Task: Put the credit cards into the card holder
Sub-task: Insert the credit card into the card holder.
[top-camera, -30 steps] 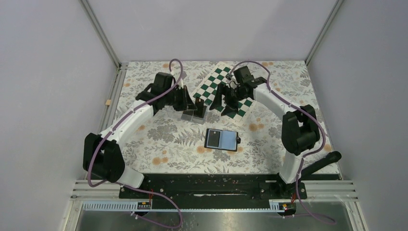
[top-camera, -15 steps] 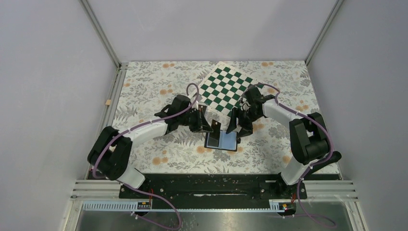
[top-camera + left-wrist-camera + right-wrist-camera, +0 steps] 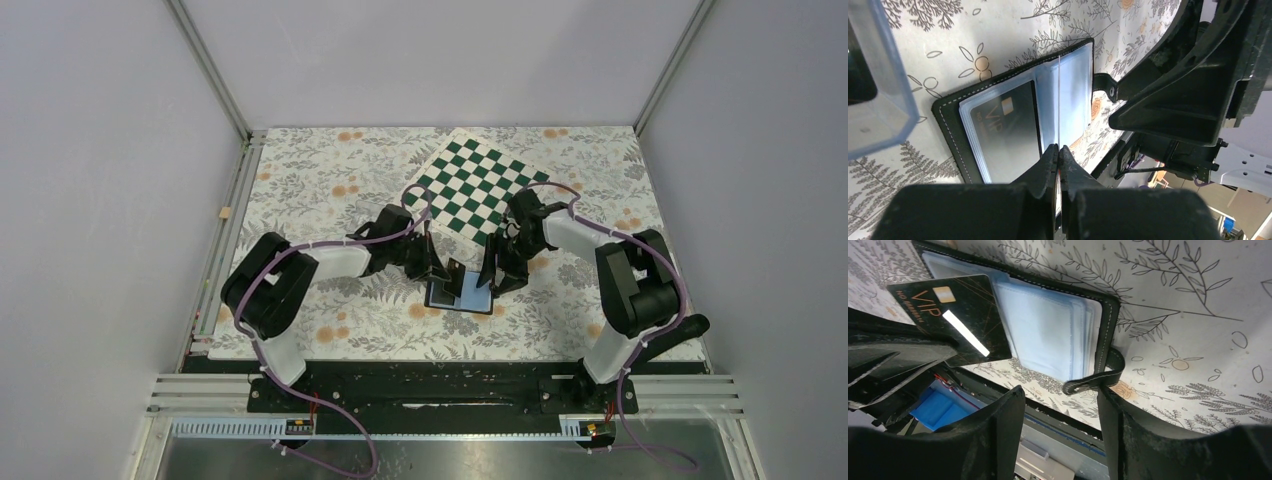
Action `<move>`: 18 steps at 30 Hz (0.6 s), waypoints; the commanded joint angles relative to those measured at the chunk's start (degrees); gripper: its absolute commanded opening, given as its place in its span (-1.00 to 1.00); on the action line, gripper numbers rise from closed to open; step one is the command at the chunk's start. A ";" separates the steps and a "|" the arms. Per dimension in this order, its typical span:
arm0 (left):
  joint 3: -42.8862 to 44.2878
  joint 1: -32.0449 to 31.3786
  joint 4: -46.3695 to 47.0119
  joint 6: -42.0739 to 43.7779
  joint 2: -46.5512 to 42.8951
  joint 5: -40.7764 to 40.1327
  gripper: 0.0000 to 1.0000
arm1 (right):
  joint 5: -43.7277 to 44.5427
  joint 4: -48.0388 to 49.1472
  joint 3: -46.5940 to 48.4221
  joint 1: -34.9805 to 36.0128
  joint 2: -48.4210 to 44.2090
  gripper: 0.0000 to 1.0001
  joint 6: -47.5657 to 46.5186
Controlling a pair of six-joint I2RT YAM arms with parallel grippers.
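Down on the floral tabletop (image 3: 330, 170), both grippers crowd the open card holder (image 3: 462, 296).
Left wrist: left gripper (image 3: 1059, 150) pinches a credit card (image 3: 1059, 100) edge-on above it. Right wrist: right gripper (image 3: 1059, 395) hangs partly open, empty, over the snap tab (image 3: 1098, 380).

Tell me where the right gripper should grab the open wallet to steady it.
Probably the snap strap on the wallet's outer edge, approached from that side. The wallet lies flat with no graspable lip, while the strap curls up off the table just ahead of the open right gripper.

gold "VIP" on black credit card (image 3: 954, 322), smaller number line illegible
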 commanded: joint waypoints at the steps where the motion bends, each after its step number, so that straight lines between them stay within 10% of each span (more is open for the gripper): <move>1: 3.07 -0.22 2.94 2.18 1.16 -0.98 -1.00 | 1.24 0.00 -0.08 -0.33 1.41 0.21 -0.80; 18: 4.38 0.09 -3.26 4.38 2.96 -5.50 -1.00 | 1.49 0.34 -0.29 -0.36 3.61 0.10 0.13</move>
